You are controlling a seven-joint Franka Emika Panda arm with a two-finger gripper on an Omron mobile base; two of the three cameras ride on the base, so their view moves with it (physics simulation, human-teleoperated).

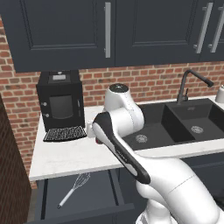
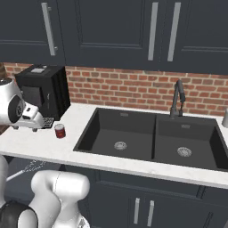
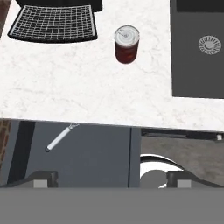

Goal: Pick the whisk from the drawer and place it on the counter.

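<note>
Nearest the hand camera, the two dark fingertips (image 3: 42, 178) are seen set wide apart with nothing between them, so the gripper (image 3: 113, 179) is judged released and empty. It is held high above the front edge of the counter (image 3: 87, 96), looking straight down, presumably so that the drawer can be surveyed before any descent.

Below the counter edge the drawer (image 3: 94, 155) is pulled out, its dark floor exposed. On that floor the whisk (image 3: 59, 138) is lying flat and slanted, the white handle toward the drawer front and the wire head tucked just under the counter's overhang. In the left base view the whisk (image 1: 72, 189) is seen in the same pose, resting alone in the drawer (image 1: 94, 192).

On the counter a red can (image 3: 127, 43) is standing upright between the coffee machine's drip tray (image 3: 52, 22) and the black sink (image 3: 197, 48), well apart from the whisk.

Nothing has yet been grasped. A reach down and toward the handle is judged to be needed, since the head is partly sheltered by the slab; bare counter beside the can would serve for placing.
</note>
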